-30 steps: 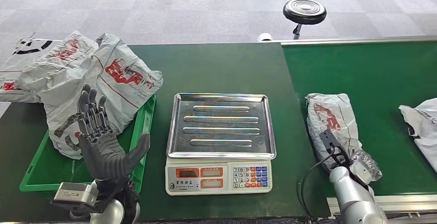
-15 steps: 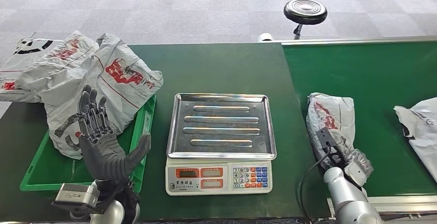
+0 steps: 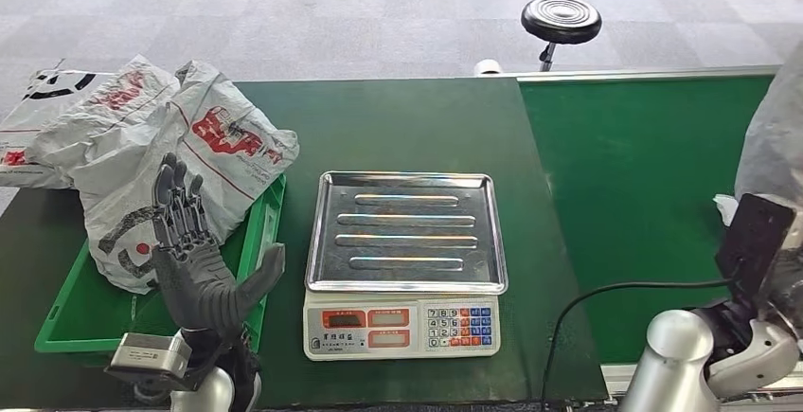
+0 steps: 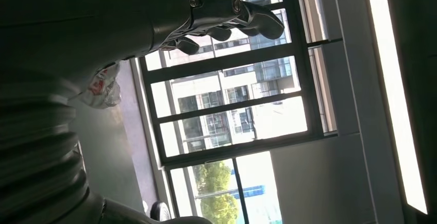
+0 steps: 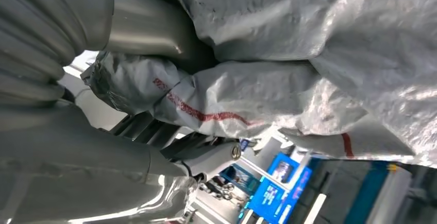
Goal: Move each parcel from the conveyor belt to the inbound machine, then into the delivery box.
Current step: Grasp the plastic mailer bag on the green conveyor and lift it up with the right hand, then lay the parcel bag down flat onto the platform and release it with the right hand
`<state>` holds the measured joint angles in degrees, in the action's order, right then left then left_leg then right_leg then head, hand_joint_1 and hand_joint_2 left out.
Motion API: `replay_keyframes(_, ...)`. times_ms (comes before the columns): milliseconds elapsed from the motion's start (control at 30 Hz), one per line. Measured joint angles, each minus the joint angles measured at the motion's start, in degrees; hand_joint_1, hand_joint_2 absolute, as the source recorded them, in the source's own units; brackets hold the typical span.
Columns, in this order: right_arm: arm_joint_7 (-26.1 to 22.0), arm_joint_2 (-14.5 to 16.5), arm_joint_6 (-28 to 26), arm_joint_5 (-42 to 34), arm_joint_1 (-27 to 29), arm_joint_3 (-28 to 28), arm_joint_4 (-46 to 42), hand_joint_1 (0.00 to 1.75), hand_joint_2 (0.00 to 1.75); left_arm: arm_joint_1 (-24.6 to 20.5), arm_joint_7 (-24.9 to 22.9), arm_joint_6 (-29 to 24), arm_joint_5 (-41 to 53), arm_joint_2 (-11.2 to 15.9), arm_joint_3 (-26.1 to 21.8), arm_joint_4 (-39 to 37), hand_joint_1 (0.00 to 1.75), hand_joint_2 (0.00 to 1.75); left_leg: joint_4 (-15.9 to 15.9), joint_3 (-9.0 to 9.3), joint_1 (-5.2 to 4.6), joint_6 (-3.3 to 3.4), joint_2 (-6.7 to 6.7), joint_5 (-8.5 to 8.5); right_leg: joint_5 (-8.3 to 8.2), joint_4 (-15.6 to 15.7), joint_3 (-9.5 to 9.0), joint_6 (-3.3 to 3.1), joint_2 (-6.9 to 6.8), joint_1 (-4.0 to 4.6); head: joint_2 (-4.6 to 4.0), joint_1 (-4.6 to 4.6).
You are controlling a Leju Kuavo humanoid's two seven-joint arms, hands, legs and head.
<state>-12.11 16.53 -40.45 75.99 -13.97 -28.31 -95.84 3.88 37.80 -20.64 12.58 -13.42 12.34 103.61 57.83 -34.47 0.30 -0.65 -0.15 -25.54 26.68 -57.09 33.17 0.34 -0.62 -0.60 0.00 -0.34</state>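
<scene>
My right hand point(image 3: 755, 241) has risen at the right edge of the head view and holds a grey parcel with red print point(image 3: 775, 128) up off the green conveyor belt point(image 3: 634, 175). In the right wrist view the crumpled parcel point(image 5: 288, 80) lies pressed against the thick grey thumb point(image 5: 149, 28). The inbound machine, a scale with a bare steel tray point(image 3: 407, 232), stands in the middle of the table. My left hand point(image 3: 194, 260) is held upright in front of the green delivery box point(image 3: 268, 232), fingers spread, holding nothing. Its dark fingers point(image 4: 232, 13) stand against windows.
Large grey parcels point(image 3: 189, 147) are piled in and over the green box at the left. A white corner of another parcel point(image 3: 724, 206) peeks out on the belt behind my right hand. A black stool point(image 3: 561, 21) stands beyond the table.
My right hand has lifted the parcel off the belt, up and to the right, close to the camera. The other parcel has drifted left on the belt. The left hand barely shifted.
</scene>
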Motion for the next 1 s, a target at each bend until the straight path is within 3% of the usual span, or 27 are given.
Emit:
replay_keyframes(133,1.0,0.2,1.7,0.4,1.3,5.0,-0.9,1.75,1.75,-1.1,0.6,0.3,-0.3,0.0,0.2,-1.0,0.00,1.75,0.0,0.03,-0.01,0.03,0.16,-0.02,-0.04,0.0,-0.05,-0.02,0.13,-0.01,0.00,0.01)
replay_keyframes(333,5.9,-1.3,18.1,-0.2,0.5,26.0,11.5,1.75,1.75,-3.3,2.2,1.2,-2.1,0.4,1.1,-2.9,0.00,1.75,0.0,0.12,0.02,-0.10,0.49,0.13,-0.21,0.0,0.08,-0.13,0.52,0.06,0.00,-0.01)
replay_keyframes(533,6.9,-2.0,21.6,-1.9,-0.8,42.9,21.3,1.75,1.75,-4.3,2.3,1.2,-3.1,0.9,1.6,-4.2,0.00,1.75,0.0,0.01,0.11,-0.23,0.19,0.22,-0.16,-0.1,0.12,-0.21,0.29,0.16,0.00,-0.01)
replay_keyframes(767,6.3,-2.8,23.0,-3.6,-2.1,50.8,26.3,1.74,1.75,-4.8,2.3,0.6,-3.4,1.6,1.9,-4.9,0.00,1.75,0.0,-0.06,0.11,-0.21,0.19,0.14,-0.12,-0.1,0.17,-0.23,0.29,0.12,0.00,-0.01)
replay_keyframes(900,6.4,-3.1,23.4,-5.0,-2.7,53.4,27.6,0.00,1.75,-4.8,2.3,-0.3,-3.7,1.9,2.3,-5.0,0.00,1.75,0.0,-0.06,0.11,-0.20,0.19,0.14,-0.13,-0.1,0.17,-0.23,0.29,0.12,0.00,-0.01)
replay_keyframes(1000,7.5,-3.2,22.9,-5.6,-3.2,54.4,28.2,0.00,0.44,-4.8,2.3,-0.9,-3.4,1.9,2.4,-5.0,0.00,1.75,0.0,-0.05,0.11,-0.20,0.19,0.15,-0.13,-0.1,0.16,-0.23,0.28,0.12,0.00,-0.01)
